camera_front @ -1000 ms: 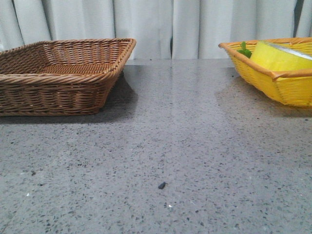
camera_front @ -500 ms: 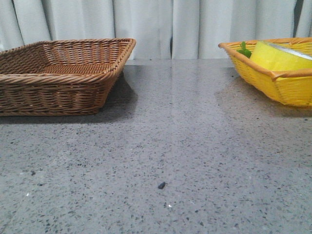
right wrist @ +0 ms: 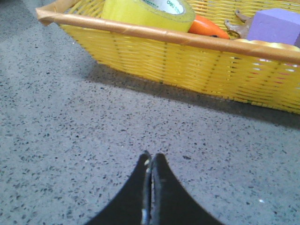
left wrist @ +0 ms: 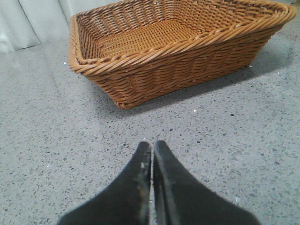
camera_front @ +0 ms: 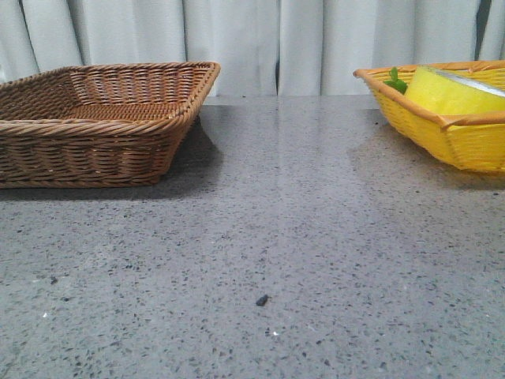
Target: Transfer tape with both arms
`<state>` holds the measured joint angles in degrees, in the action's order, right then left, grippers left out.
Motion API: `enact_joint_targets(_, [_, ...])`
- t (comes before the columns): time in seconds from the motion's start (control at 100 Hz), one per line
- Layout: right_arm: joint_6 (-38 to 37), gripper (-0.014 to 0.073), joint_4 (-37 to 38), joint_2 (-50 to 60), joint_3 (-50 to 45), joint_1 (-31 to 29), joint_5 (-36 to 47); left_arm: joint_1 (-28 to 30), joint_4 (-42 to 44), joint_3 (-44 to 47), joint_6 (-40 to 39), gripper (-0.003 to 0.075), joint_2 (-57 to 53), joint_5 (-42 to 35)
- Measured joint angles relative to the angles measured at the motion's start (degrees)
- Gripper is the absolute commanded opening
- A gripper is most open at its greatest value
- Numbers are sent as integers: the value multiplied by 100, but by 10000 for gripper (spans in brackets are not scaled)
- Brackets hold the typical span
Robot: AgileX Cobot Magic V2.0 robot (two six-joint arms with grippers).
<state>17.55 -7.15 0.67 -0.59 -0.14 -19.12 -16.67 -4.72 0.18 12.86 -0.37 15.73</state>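
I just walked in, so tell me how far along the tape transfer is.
Nothing looks done yet: the tape sits in the yellow basket. Nothing is in hand: the left gripper and right gripper are shut and empty over the table. Picking it up and moving it both remain.

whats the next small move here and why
Probably open the right gripper and ease it toward the tape. Its fingers are shut and empty over the bare table, while the tape sits untouched in the yellow basket.
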Motion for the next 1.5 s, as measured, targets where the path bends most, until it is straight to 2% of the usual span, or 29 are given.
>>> enact_joint_targets(1.2, [0, -66, 99, 0, 0, 0, -9, 0, 0, 0, 0, -21, 0, 0])
enact_joint_targets(1.34, [0, -66, 480, 0, 0, 0, 247, 0, 0, 0, 0, -21, 0, 0])
enact_joint_targets(1.5, [4, -66, 568, 0, 0, 0, 950, 0, 0, 0, 0, -21, 0, 0])
